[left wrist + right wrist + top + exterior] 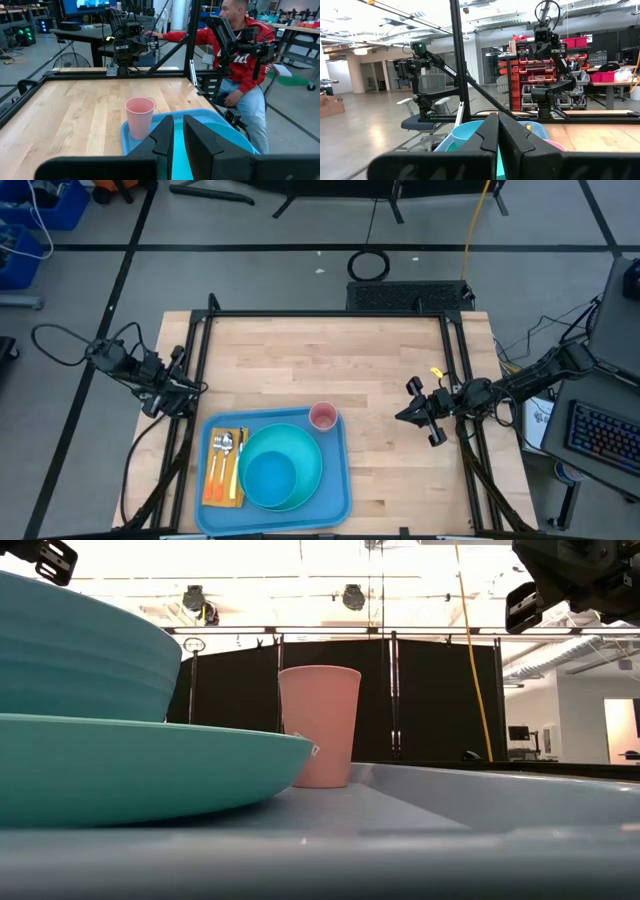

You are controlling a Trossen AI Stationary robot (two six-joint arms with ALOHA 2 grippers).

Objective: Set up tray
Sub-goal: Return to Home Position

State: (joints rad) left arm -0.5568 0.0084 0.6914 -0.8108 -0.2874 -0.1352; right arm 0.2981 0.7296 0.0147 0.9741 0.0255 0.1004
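Left gripper (192, 387) is held raised at the table's left edge, its fingers (162, 142) parted by a narrow slit, with nothing gripped. Right gripper (405, 414) is held above the table's right side, its fingers pressed together and empty. The tray (338, 480) is seen between them, nearer the left arm.

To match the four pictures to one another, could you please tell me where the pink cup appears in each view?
High view: the pink cup stands in the tray's upper right corner.
Low view: centre, behind the teal plate.
Left wrist view: near the middle, on the tray's corner.
Right wrist view: only a pink sliver beside the right hand.
Shared landmark: the teal plate next to the cup.
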